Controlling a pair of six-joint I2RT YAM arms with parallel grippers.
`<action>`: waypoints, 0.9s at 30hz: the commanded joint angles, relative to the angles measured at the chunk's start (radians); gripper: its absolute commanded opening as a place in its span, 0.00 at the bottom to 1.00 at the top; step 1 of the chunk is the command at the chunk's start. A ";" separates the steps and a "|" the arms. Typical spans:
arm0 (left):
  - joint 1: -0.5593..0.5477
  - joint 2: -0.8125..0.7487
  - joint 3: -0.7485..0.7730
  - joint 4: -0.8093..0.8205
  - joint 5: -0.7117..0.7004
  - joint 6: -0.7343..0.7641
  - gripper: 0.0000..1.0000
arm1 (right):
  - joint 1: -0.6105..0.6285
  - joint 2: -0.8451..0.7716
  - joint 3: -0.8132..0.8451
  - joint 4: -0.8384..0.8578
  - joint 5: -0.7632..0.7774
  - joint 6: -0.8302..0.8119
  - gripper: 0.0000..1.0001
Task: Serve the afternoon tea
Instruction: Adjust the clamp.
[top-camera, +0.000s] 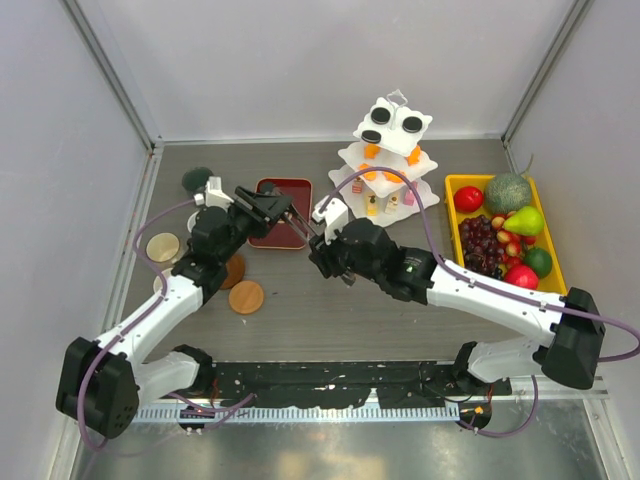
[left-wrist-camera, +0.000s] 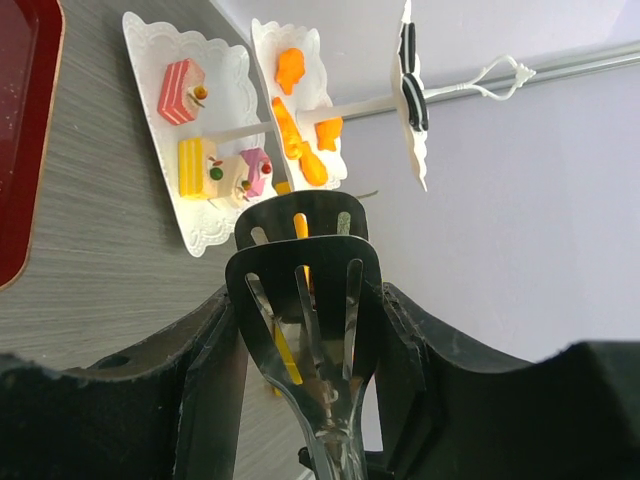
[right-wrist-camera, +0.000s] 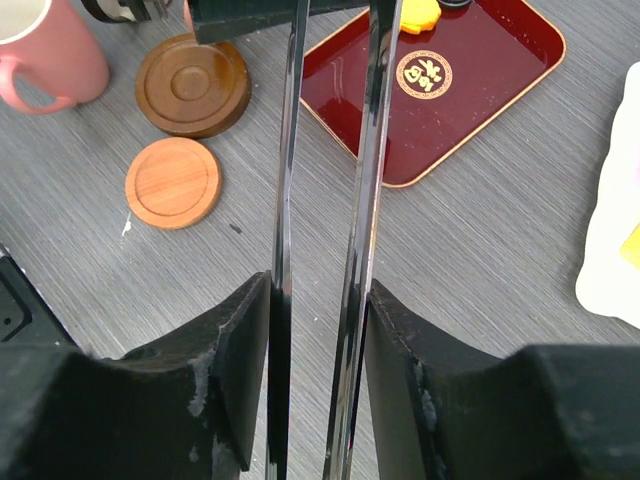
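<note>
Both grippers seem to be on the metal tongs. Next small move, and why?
Probably close the right gripper, then open the left gripper and back off: the right gripper is still part open around both blades of the metal tongs, while the left clamps their slotted heads.

We note white three-tier stand (top-camera: 385, 108) upright, far, right of centre on tabletop (top-camera: 330, 310). Black round sweets (top-camera: 411, 124) on top tier, orange sweets (top-camera: 371, 151) on middle, pink-yellow sweets (top-camera: 373, 206) on lowest. Brown coasters (top-camera: 246, 296) flat at left; pink mug (top-camera: 197, 179) far left.
</note>
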 joint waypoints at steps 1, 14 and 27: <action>0.012 -0.039 -0.012 0.112 0.001 -0.028 0.06 | 0.003 -0.045 -0.007 0.069 -0.030 0.032 0.49; 0.012 -0.102 -0.045 0.150 -0.005 -0.043 0.00 | -0.005 -0.065 -0.030 0.115 -0.047 0.083 0.55; 0.012 -0.122 -0.066 0.136 -0.010 -0.031 0.17 | -0.005 -0.071 -0.030 0.115 -0.012 0.081 0.44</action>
